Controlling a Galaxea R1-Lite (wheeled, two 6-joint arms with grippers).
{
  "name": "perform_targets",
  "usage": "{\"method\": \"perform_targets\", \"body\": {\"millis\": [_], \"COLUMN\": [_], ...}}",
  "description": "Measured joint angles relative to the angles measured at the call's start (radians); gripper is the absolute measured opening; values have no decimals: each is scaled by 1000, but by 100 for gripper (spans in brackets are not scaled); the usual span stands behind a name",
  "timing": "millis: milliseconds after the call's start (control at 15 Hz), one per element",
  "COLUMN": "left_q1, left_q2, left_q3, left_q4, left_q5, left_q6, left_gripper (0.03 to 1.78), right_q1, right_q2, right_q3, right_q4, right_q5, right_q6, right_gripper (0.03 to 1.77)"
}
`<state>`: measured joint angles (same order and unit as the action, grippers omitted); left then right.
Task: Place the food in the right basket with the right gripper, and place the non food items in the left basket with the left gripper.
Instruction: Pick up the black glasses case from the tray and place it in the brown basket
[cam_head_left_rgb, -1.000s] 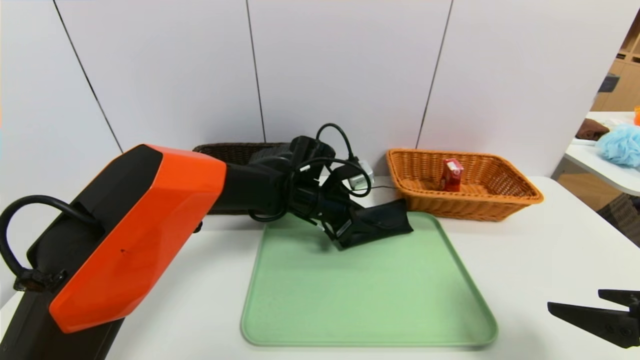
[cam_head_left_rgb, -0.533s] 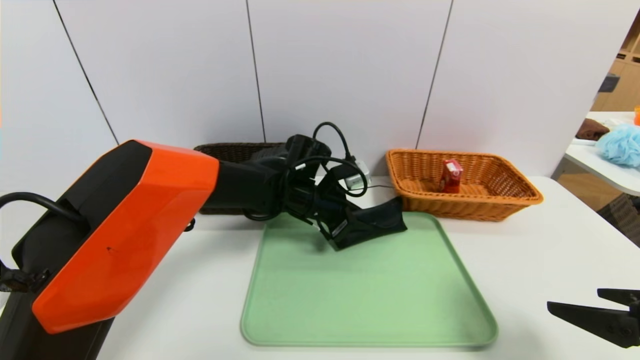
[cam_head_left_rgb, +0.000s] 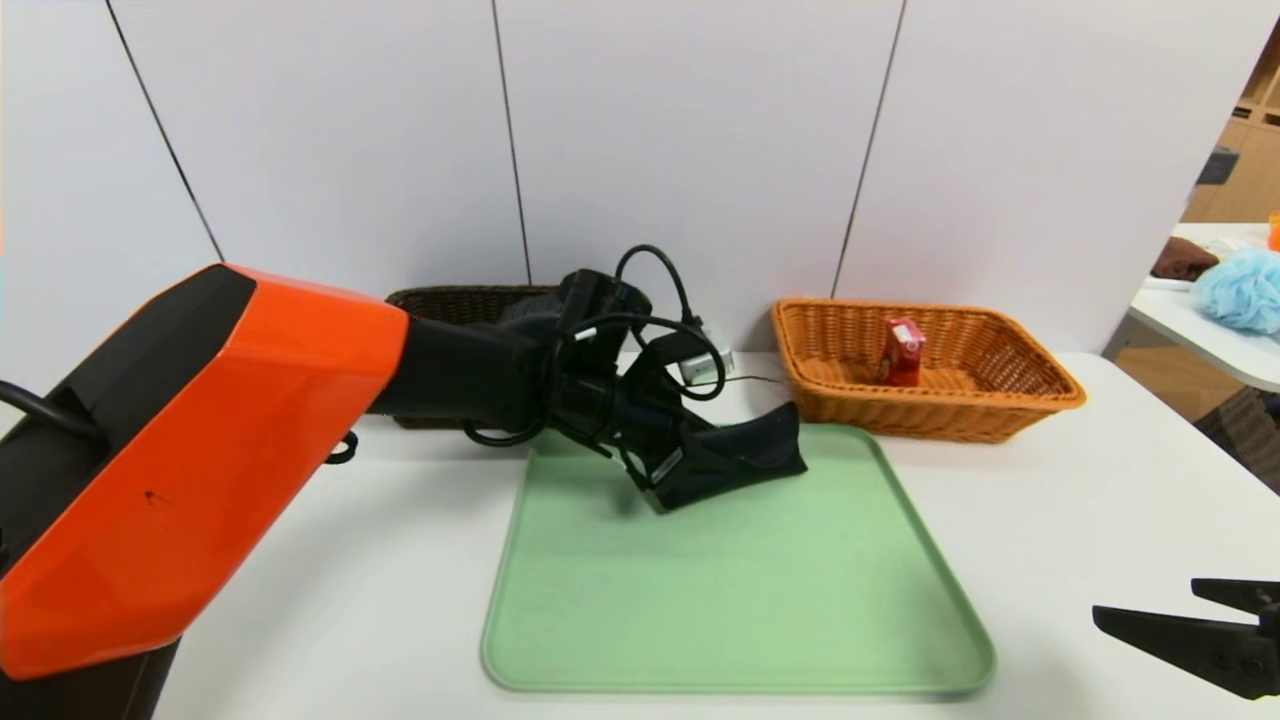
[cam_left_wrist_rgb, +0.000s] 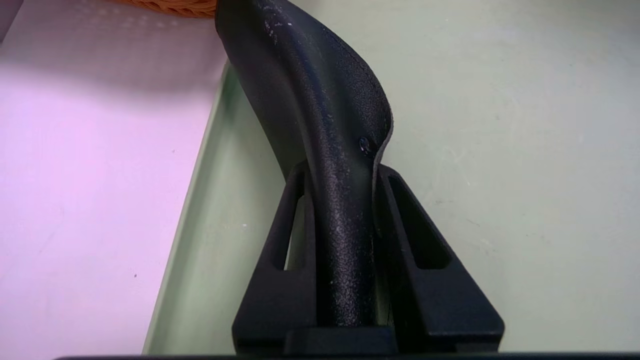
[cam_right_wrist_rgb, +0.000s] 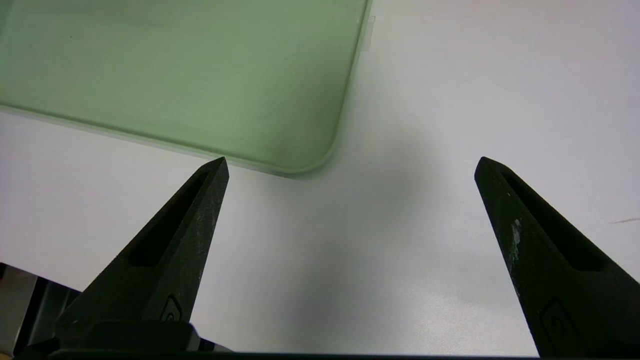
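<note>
The main risk is the black pouch (cam_head_left_rgb: 745, 458) slipping or sagging out of the grip on the way to the dark left basket (cam_head_left_rgb: 462, 303). It is soft and is pinched only at one end, so the free end bends and droops toward the green tray (cam_head_left_rgb: 760, 620). A fast swing could make that loose end catch the tray's rim or the near wall of the basket, and the pouch could then be pulled free and fall on the worktop (cam_head_left_rgb: 1050, 500) short of the basket. The arm's own cables loop close around the wrist and could also snag. The drooping end must clear the basket wall before release.

The left claw (cam_left_wrist_rgb: 345, 200) is nearly closed, both fingers (cam_left_wrist_rgb: 280, 260) pressed against the sides of the pouch, which stands on edge between them and curves away beyond the tips. It hangs over the tray's far edge, between the two baskets and just off the tray surface as far as can be judged.

The right claw (cam_right_wrist_rgb: 350, 170) rests idle with its fingers spread wide and holding nothing, over the worktop's near right corner beside the tray's corner. A red carton (cam_head_left_rgb: 902, 350) already stands in the orange right basket (cam_head_left_rgb: 1040, 385)
</note>
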<state>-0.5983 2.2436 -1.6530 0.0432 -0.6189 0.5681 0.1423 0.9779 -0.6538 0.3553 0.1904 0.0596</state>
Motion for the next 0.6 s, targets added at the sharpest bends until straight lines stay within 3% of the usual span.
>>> {"method": "perform_targets", "body": {"millis": [400,600], "left_q1": [28,52], "left_q2": [-118,-180], "left_q3": [94,114], "left_q4": [23,40], "left_q5": [4,7], "left_q6": [-8,-66], "left_gripper": [40,40], "right_q1": [0,0], "right_q2": [0,0], "right_q3": [0,-2], "right_q4": [-4,-4], "right_q5": [11,13], "right_q6": [-1,-3], "right_gripper": [170,170]}}
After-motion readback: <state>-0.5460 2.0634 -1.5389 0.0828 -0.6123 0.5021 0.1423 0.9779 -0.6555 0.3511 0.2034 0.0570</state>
